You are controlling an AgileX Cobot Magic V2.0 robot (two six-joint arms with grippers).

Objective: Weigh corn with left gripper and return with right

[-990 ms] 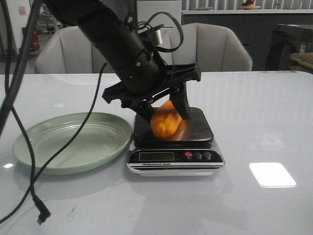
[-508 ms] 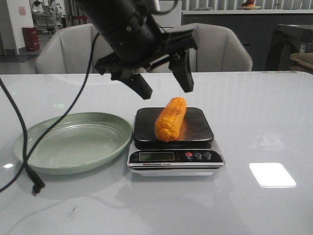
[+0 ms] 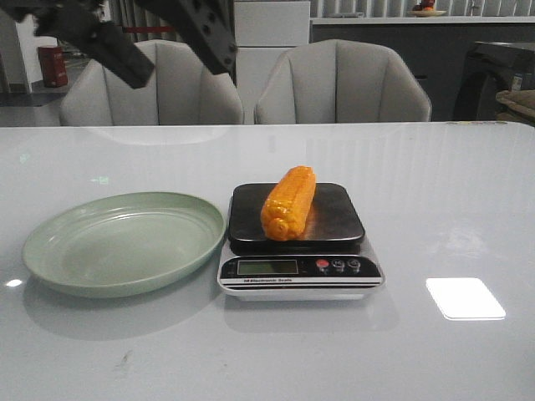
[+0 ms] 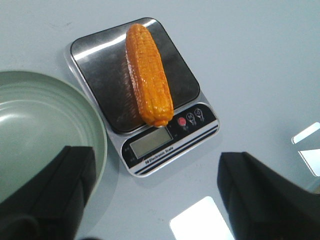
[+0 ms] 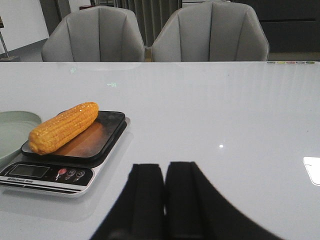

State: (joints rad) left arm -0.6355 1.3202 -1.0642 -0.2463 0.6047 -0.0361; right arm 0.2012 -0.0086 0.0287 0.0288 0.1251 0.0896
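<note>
The orange-yellow corn (image 3: 288, 203) lies lengthwise on the dark platform of the kitchen scale (image 3: 299, 266). It also shows in the left wrist view (image 4: 149, 75) and the right wrist view (image 5: 64, 126). My left gripper (image 3: 167, 46) is open and empty, high above the table at the upper left, well clear of the corn; its two black fingers (image 4: 50, 195) stand wide apart. My right gripper (image 5: 164, 190) is shut and empty, well above the table to the right of the scale (image 5: 65, 172). It is out of the front view.
A pale green plate (image 3: 125, 242) sits left of the scale, its rim touching or nearly touching it. Two grey chairs (image 3: 343, 83) stand behind the table's far edge. A bright light patch (image 3: 465, 297) lies on the glossy tabletop at the right.
My left gripper let go of the corn on the scale, then rose and drew back up and to the left. The corn stays lying on the platform.
</note>
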